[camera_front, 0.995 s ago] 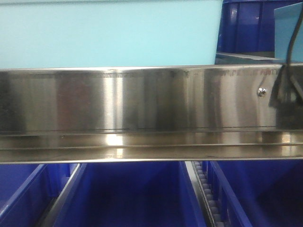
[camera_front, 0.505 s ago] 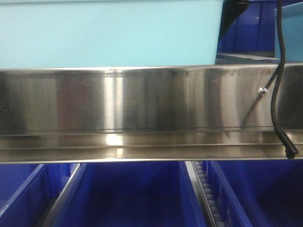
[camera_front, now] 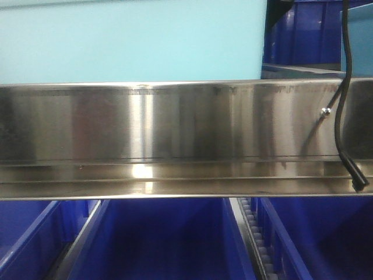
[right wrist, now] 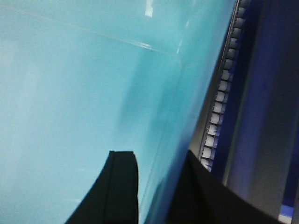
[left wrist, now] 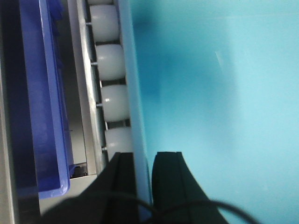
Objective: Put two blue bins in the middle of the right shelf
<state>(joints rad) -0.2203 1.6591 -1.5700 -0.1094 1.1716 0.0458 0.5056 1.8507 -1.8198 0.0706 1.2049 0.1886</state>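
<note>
Pale bin [camera_front: 134,41] — above steel rail [camera_front: 175,122]

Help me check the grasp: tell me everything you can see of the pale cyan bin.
The pale cyan bin is smooth, plain, glossy plastic with flat walls, its interior bare where visible. It sits slightly tilted above the steel front rail, filling the upper front view. The left gripper and right gripper each clamp a side wall, one finger inside, one outside. Rows of white rollers run alongside it; what supports it underneath is hidden.
</note>
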